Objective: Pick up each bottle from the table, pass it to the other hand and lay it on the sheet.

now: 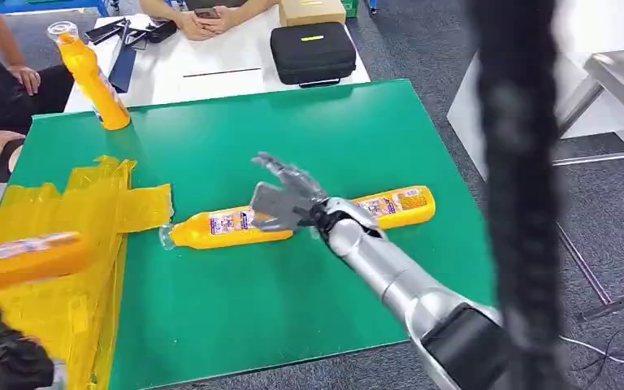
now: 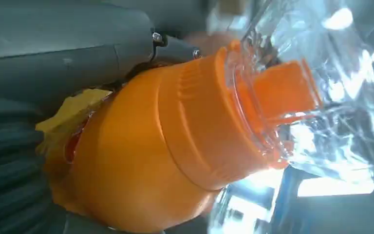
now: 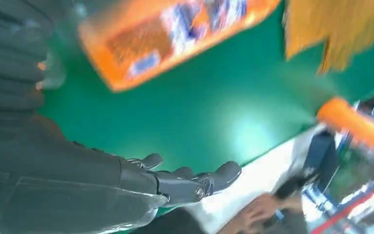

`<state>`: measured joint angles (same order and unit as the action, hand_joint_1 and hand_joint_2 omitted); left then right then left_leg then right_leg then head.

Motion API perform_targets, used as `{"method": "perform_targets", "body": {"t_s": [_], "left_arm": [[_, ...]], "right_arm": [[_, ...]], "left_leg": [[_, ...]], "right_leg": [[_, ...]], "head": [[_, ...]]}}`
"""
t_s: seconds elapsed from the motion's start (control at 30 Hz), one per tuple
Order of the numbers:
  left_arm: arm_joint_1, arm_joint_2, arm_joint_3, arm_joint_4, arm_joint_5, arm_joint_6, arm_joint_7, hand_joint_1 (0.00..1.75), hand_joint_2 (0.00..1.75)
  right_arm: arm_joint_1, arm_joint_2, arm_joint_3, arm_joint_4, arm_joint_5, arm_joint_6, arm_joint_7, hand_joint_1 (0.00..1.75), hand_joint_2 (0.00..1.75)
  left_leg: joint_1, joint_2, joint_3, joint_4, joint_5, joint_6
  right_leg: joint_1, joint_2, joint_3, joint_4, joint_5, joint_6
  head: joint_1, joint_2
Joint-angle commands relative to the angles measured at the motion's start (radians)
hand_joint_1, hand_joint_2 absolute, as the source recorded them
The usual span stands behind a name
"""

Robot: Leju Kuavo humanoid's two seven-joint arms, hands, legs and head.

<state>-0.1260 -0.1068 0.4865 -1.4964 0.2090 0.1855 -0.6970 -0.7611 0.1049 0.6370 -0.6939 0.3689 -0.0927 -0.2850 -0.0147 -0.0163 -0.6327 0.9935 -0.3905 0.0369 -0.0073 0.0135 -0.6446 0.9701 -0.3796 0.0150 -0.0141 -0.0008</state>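
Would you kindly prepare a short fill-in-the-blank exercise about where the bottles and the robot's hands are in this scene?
1. The left hand holds an orange bottle over the ____ sheet.
2. The right hand hovers open above the ____ table mat.
3. The bottle near the far corner stands ____.
4. Two bottles ____ flat on the mat.

Missing words: yellow; green; upright; lie
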Motion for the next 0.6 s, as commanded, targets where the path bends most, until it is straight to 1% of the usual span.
{"method": "perform_targets", "body": {"t_s": [0.03,0.07,0.1,0.2,0.23,0.27,0.3,0.33,0.37,0.4,0.43,0.47,0.5,0.53,0.6], "left_arm": [[-0.007,-0.031,0.054,-0.239,-0.197,0.249,-0.001,1.75,1.75],[0.006,0.018,-0.044,-0.241,-0.296,0.408,-0.001,1.75,1.75],[-0.004,0.045,-0.109,-0.194,-0.434,0.513,-0.001,1.75,1.75],[-0.085,-0.021,-0.047,-0.045,-0.851,0.513,-0.001,1.75,1.75],[-0.096,-0.028,-0.036,0.0,-0.917,0.513,-0.001,1.75,1.75],[-0.114,0.052,-0.056,0.1,-0.871,0.513,-0.001,1.75,1.75],[-0.134,-0.028,-0.046,0.137,-0.966,0.513,-0.001,1.75,1.75],[-0.134,-0.028,-0.046,0.137,-0.966,0.513,-0.001,1.75,1.75],[-0.165,-0.031,-0.044,0.218,-0.994,0.513,-0.001,1.75,1.75],[-0.209,-0.03,0.001,0.34,-1.167,0.513,-0.001,1.75,1.75],[-0.233,-0.032,0.02,0.383,-1.23,0.513,-0.001,1.75,1.75],[-0.283,-0.041,0.115,0.492,-1.532,0.513,-0.001,1.75,1.75],[-0.283,-0.041,0.115,0.492,-1.532,0.513,-0.001,1.75,1.75],[-0.287,-0.039,0.129,0.511,-1.615,0.513,0.019,1.75,1.75],[-0.275,-0.025,0.074,0.532,-1.722,0.513,0.095,1.75,1.75]], "right_arm": [[0.006,-0.047,-0.13,-0.045,0.02,0.013,0.007,0.0,1.75],[0.014,-0.052,-0.134,-0.047,0.023,0.015,0.007,0.0,1.75],[0.019,-0.055,-0.133,-0.045,0.036,0.014,0.008,0.0,0.0],[0.007,-0.049,-0.121,-0.012,0.056,0.027,0.017,0.0,0.0],[0.001,-0.045,-0.12,-0.001,0.06,0.025,0.02,0.0,0.0],[-0.013,-0.046,-0.111,0.015,0.06,0.037,0.02,0.0,1.75],[-0.022,-0.033,-0.113,0.039,0.06,0.046,0.028,0.0,1.75],[-0.022,-0.033,-0.113,0.039,0.06,0.046,0.028,0.0,1.75],[-0.038,-0.017,-0.116,0.072,0.064,0.044,0.017,0.0,1.75],[-0.059,-0.004,-0.106,0.105,0.071,0.058,0.027,0.0,1.75],[-0.076,0.007,-0.102,0.131,0.071,0.066,0.026,0.0,1.75],[-0.111,0.036,-0.088,0.182,0.073,0.084,0.025,0.0,1.75],[-0.111,0.036,-0.088,0.182,0.073,0.084,0.025,0.0,1.75],[-0.123,0.05,-0.083,0.193,0.073,0.087,0.025,0.0,1.75],[-0.133,0.062,-0.076,0.209,0.074,0.092,0.022,0.0,1.75]], "left_leg": [[0.003,-0.002,0.004,0.003,-0.004,-0.003],[0.003,-0.004,0.001,0.002,-0.002,-0.002],[0.002,-0.003,0.001,0.002,-0.002,-0.002],[0.002,-0.006,0.006,0.002,-0.003,-0.004],[0.0,-0.006,0.004,0.0,-0.001,-0.002],[0.001,-0.006,0.006,0.001,-0.002,-0.003],[-0.001,-0.007,0.003,-0.001,0.001,-0.001],[-0.001,-0.009,0.006,-0.001,0.001,-0.002],[-0.001,-0.008,0.005,-0.002,0.001,-0.001],[-0.001,-0.006,0.003,-0.001,0.001,-0.001],[0.0,-0.005,0.005,-0.001,0.0,-0.002],[-0.001,-0.004,0.006,-0.001,0.0,-0.002],[-0.002,-0.002,0.004,-0.002,0.001,-0.001],[-0.001,-0.001,0.007,-0.001,0.0,-0.002],[0.001,0.0,0.01,0.001,-0.003,-0.005]], "right_leg": [[0.003,-0.005,0.006,0.001,-0.004,0.0],[0.003,-0.006,0.004,0.0,-0.002,0.0],[0.002,-0.005,0.003,0.0,-0.002,0.0],[0.002,-0.01,0.009,0.001,-0.005,0.0],[0.001,-0.009,0.006,0.0,-0.003,0.0],[0.002,-0.009,0.008,0.0,-0.004,0.0],[0.0,-0.007,0.004,0.0,-0.001,0.0],[0.0,-0.01,0.007,-0.001,-0.003,0.0],[-0.001,-0.008,0.007,-0.001,-0.002,0.0],[0.0,-0.007,0.005,0.0,-0.001,0.0],[0.0,-0.006,0.007,0.0,-0.002,0.0],[-0.001,-0.005,0.007,0.0,-0.001,0.0],[-0.002,-0.004,0.004,0.0,0.0,0.0],[-0.001,-0.004,0.007,0.001,-0.001,-0.001],[0.001,-0.005,0.011,0.002,-0.003,-0.001]], "head": [[0.0,0.0],[0.0,0.0],[0.0,0.0],[-0.001,0.0],[0.0,0.0],[0.0,0.0],[0.0,0.0],[0.0,0.0],[0.0,0.0],[0.0,0.0],[-0.001,0.0],[0.0,0.0],[0.0,0.0],[0.0,0.0],[0.0,0.0]]}}
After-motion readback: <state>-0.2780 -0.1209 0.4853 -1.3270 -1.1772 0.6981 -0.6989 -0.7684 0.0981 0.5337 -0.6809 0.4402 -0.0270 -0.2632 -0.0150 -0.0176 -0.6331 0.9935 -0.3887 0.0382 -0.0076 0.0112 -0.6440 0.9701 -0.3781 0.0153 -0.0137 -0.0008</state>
